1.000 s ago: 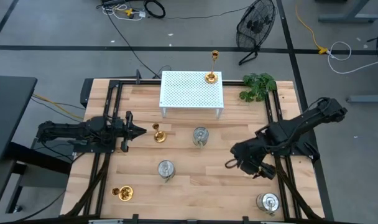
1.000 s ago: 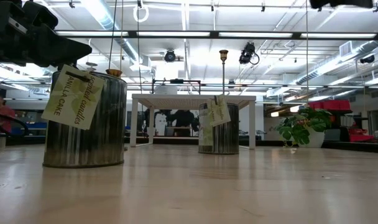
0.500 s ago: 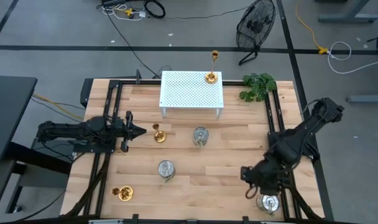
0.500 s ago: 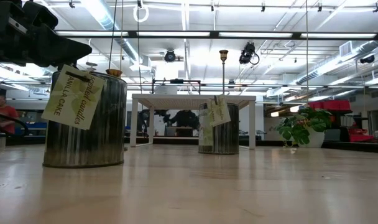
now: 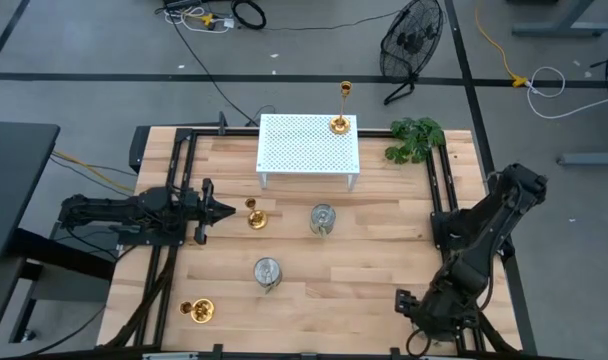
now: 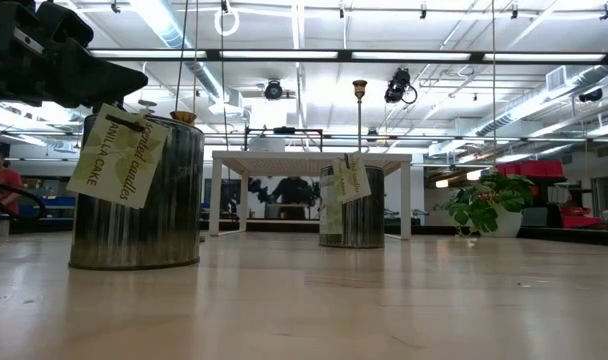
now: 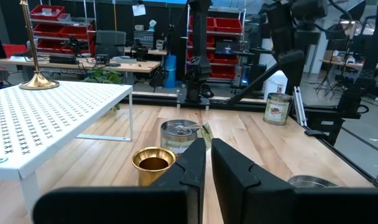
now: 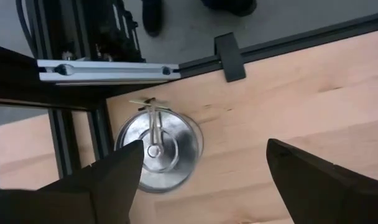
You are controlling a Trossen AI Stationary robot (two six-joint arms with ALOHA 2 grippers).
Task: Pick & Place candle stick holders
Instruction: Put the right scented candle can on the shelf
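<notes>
The wooden surface [image 5: 374, 250] is seen from above, framed by dark rails, with the white perforated rack [image 5: 308, 146] standing at its far edge and a green plant [image 5: 416, 137] beside the rack. The right arm is folded down over the near right corner, where the right gripper [image 8: 198, 171] is held above a silver holder [image 8: 155, 151] (hidden under the arm in the high view); its fingers [image 8: 108, 180] are spread wide, one lying over the can's edge and the other well to its side. The left gripper [image 5: 222, 211] rests at the left side, fingers [image 7: 192, 165] closed together and pointed at a gold holder [image 5: 254, 215] just beside them. Two more silver holders [image 5: 323, 219] [image 5: 267, 271] stand mid-surface. A second gold holder [image 5: 197, 311] sits near the front left, and a third [image 5: 340, 113] stands on the rack's far edge.
</notes>
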